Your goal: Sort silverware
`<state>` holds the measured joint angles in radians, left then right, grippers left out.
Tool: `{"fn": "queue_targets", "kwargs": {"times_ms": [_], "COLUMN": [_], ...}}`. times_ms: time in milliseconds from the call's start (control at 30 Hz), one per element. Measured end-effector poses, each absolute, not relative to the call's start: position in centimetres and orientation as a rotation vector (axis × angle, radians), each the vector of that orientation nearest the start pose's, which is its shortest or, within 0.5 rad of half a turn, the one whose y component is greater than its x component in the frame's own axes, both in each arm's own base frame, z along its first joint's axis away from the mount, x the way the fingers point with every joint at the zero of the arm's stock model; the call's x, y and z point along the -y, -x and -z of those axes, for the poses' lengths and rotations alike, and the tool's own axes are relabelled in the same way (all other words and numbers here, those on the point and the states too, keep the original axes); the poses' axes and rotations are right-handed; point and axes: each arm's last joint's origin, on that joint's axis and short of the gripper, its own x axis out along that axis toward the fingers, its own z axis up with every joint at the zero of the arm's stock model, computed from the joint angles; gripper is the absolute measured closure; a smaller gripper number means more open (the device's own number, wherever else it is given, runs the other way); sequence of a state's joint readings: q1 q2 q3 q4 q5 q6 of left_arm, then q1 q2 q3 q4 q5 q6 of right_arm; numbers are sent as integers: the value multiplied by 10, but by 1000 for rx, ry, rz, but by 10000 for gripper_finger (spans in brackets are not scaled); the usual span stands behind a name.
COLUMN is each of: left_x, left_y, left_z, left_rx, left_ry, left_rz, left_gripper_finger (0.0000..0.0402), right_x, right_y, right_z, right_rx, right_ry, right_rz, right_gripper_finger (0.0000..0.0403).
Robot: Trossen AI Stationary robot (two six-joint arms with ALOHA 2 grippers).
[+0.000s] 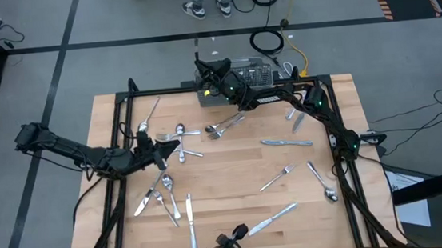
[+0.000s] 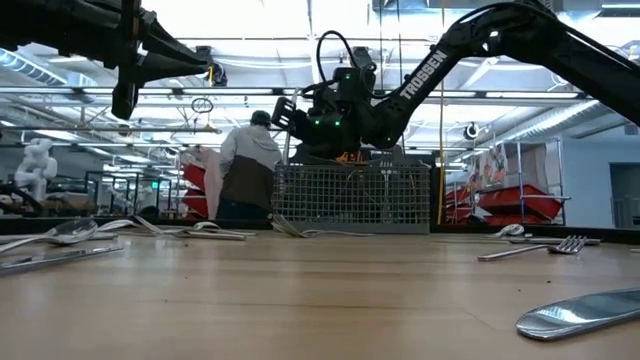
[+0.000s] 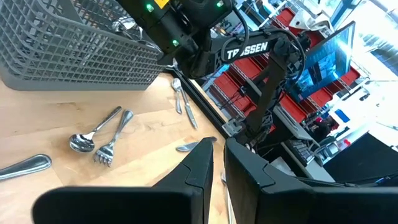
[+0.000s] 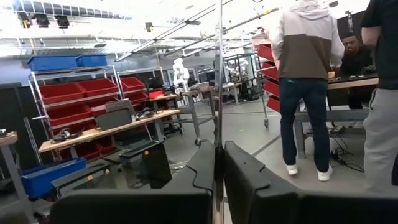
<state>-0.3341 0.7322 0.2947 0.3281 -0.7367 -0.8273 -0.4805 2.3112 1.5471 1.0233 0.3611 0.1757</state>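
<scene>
I'm seeing the silverware [image 1: 287, 143] lying scattered flat across the wooden table [image 1: 227, 196], long axes pointing every which way. A knife [image 1: 190, 222] near the front edge is running front-to-back, another knife [image 1: 273, 216] beside it is slanting toward the right, and a spoon [image 1: 321, 182] on the right side is angling with its bowl toward the front.

The right gripper [image 1: 200, 65] is hovering above the grey mesh basket [image 2: 355, 197] at the table's far edge. Its fingers [image 4: 205, 168] are pinching together on a thin upright metal piece [image 4: 218, 68] — its long axis is standing vertical, though I cannot tell which utensil it is.

The left gripper [image 1: 176, 148] is hanging over the left-centre cluster, its fingers [image 3: 199, 168] standing only narrowly apart with nothing between them.

In the room beyond, a person [image 2: 247, 165] is standing.
</scene>
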Motion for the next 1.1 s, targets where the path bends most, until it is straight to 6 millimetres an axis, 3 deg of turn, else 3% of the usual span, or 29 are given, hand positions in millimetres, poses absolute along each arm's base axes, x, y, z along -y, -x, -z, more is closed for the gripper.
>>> {"fn": "queue_targets", "kwargs": {"times_ms": [367, 733, 867, 1100], "left_x": [34, 34, 34, 34], "left_y": [-157, -157, -157, -157], "left_z": [-221, -220, -220, -220], "left_rx": [74, 69, 69, 72], "left_ry": [755, 751, 751, 754], "left_rz": [-417, -420, -420, -418], "left_gripper_finger": [354, 354, 354, 354], "right_x": [244, 240, 231, 197], "right_y": [-445, -434, -433, -447], "right_z": [-201, -247, -265, -270], "right_rx": [354, 303, 312, 264], "right_ry": [-141, -65, -60, -21], "right_rz": [825, 813, 750, 676], "right_gripper_finger": [401, 402, 402, 402]}}
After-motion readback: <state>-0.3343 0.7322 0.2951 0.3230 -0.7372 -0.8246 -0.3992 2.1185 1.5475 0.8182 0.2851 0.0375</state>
